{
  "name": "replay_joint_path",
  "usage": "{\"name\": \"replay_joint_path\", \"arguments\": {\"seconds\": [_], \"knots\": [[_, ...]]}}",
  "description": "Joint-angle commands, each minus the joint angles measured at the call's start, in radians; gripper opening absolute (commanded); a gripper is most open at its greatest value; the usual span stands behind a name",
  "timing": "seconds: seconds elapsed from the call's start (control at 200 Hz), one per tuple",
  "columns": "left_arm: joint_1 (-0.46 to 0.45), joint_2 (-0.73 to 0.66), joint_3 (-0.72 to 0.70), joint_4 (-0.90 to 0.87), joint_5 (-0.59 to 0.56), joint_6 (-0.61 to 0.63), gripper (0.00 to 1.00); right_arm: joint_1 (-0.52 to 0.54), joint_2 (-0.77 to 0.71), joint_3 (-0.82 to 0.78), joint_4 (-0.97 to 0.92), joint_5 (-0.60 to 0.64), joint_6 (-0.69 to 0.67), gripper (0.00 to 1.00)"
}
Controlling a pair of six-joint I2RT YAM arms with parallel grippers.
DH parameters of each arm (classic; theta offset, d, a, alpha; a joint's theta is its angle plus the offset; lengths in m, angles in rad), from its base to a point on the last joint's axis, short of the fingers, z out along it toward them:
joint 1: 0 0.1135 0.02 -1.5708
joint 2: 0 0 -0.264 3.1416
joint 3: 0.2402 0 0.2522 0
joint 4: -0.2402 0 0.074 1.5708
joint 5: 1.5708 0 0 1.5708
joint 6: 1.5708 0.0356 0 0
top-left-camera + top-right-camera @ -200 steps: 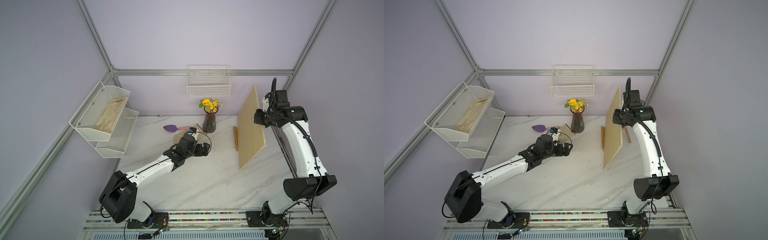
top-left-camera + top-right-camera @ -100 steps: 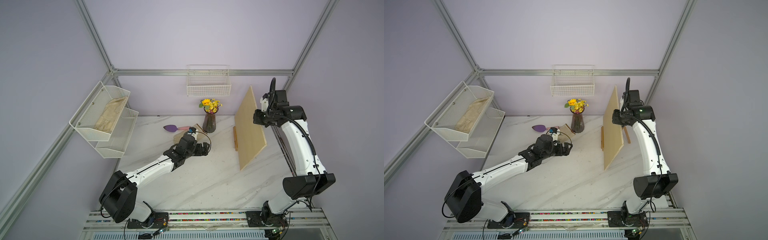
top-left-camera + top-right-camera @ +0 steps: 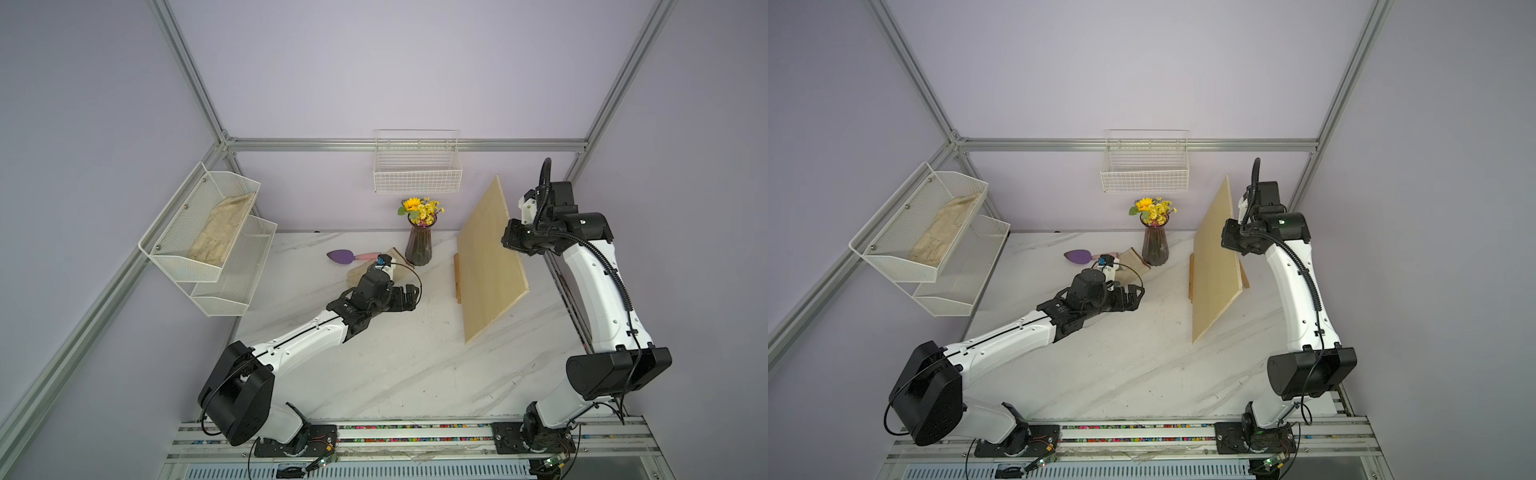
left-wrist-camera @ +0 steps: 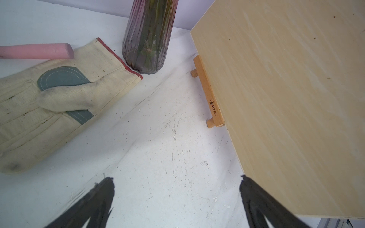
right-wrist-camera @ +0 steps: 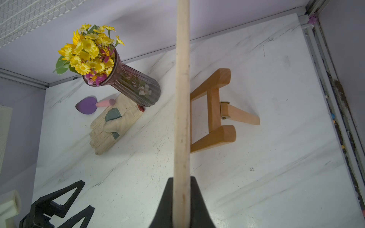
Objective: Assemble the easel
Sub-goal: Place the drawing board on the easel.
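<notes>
The easel, an orange-brown wooden A-frame with its hinged rear leg spread, stands on the white table at the right. Its printed ledge bar faces my left arm and shows in both top views. A large pale plywood board hangs tilted in front of the easel, its lower edge close over the ledge; contact cannot be told. My right gripper is shut on the board's upper edge. My left gripper is open and empty, well above the table left of the board.
A ribbed vase of yellow flowers, a cream work glove and a purple trowel with a pink handle lie behind my left gripper. A wire basket hangs on the back wall. White mesh shelves stand at the left.
My right gripper has carried the board a little to the left, toward the easel's ledge. The left arm has stayed almost still, gripper open.
</notes>
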Motion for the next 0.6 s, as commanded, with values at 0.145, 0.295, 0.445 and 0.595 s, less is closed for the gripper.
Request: {"name": "replay_joint_path", "arguments": {"seconds": [0.145, 0.295, 0.445, 0.595], "knots": [[-0.006, -0.028, 0.015, 0.016, -0.027, 0.000, 1.00, -0.042, -0.106, -0.061, 0.181, -0.068, 0.030, 0.00], [-0.005, -0.028, 0.019, 0.016, -0.017, -0.001, 1.00, -0.064, -0.123, -0.111, 0.193, -0.103, 0.035, 0.00], [-0.005, -0.026, 0.021, 0.016, -0.022, -0.002, 1.00, -0.095, -0.141, -0.168, 0.228, -0.176, 0.065, 0.00], [-0.005, -0.026, 0.022, 0.016, -0.022, -0.001, 1.00, -0.114, -0.144, -0.200, 0.243, -0.213, 0.082, 0.00]]}}
